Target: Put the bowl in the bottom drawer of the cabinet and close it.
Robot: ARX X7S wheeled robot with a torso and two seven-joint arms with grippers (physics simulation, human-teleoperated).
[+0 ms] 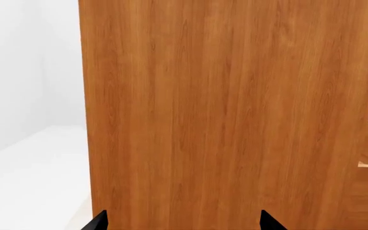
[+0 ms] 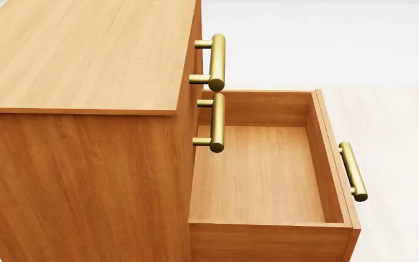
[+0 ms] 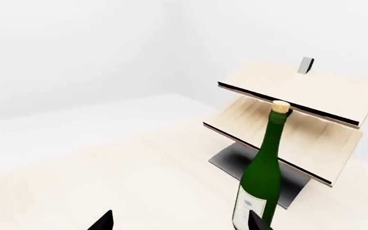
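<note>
The bottom drawer (image 2: 264,174) of the cabinet (image 2: 78,136) stands pulled out. Left pincer (image 1: 182,221) faces the cabinet's side, right pincer (image 3: 178,221) a green bottle (image 3: 260,177) before a slanted rack (image 3: 299,110) — both spread apart.

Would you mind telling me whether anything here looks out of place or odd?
Nothing looks damaged, spilled or askew. The bottom drawer of the cabinet stands pulled open and empty, and the green wine bottle stands upright beside the slanted rack. The bowl is not in view.
</note>
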